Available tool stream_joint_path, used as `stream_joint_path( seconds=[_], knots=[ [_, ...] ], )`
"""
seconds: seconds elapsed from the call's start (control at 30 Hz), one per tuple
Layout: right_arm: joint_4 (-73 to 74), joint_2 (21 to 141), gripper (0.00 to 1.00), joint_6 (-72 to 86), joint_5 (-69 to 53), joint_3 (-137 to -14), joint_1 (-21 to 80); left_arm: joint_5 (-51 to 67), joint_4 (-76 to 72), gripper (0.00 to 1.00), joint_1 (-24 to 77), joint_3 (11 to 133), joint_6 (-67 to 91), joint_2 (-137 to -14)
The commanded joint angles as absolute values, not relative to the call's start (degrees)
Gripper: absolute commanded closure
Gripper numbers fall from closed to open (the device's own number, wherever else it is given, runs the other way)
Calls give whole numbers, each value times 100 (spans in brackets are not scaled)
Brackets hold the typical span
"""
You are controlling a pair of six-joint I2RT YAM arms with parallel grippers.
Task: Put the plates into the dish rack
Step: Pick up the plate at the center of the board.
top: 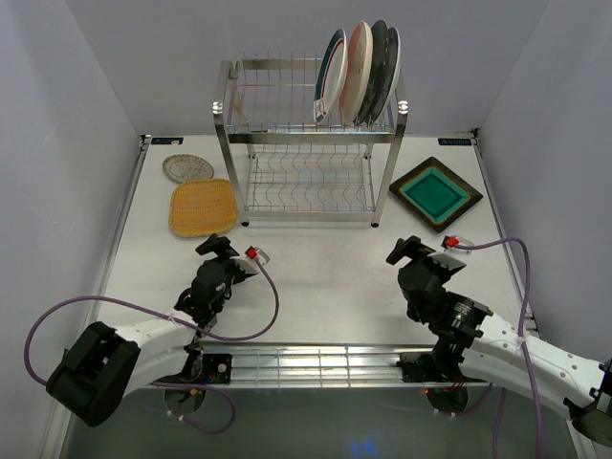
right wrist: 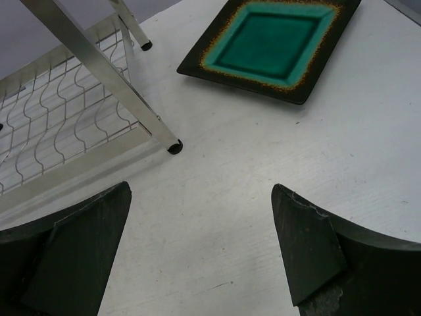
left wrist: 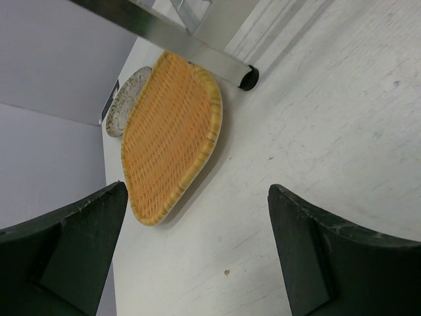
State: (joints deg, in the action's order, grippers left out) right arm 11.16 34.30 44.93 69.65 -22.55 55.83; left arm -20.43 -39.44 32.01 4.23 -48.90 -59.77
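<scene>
The steel dish rack (top: 308, 143) stands at the back with several plates (top: 361, 72) upright in its top tier at the right. The yellow woven square plate (top: 203, 207) lies left of the rack and shows in the left wrist view (left wrist: 171, 135). The small silver-grey plate (top: 187, 168) lies behind it, also in the left wrist view (left wrist: 123, 102). The brown square plate with teal centre (top: 435, 193) lies right of the rack, also in the right wrist view (right wrist: 273, 45). My left gripper (top: 218, 249) is open and empty near the yellow plate's front corner. My right gripper (top: 405, 251) is open and empty in front of the teal plate.
A rack foot (left wrist: 248, 79) stands by the yellow plate; another foot (right wrist: 174, 147) is near my right gripper. Grey walls close in the table (top: 325, 277) on three sides. A metal rail (top: 316, 363) runs along the near edge.
</scene>
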Motion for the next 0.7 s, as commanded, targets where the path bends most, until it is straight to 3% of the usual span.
stream_joint_path(
  seconds=[0.0,0.33,0.67],
  knots=[
    [809,3550,8,4438,7154,-2206,5546,-1767,-4095,2,2849,387,-4895,-6064],
    [72,3612,8,3649,6769,-2004,5476,-133,-4850,2,732,589,-4939,-7143],
    [-220,3507,8,3516,6636,-1881,5388,378,-6168,2,352,853,-5782,-8507]
  ],
)
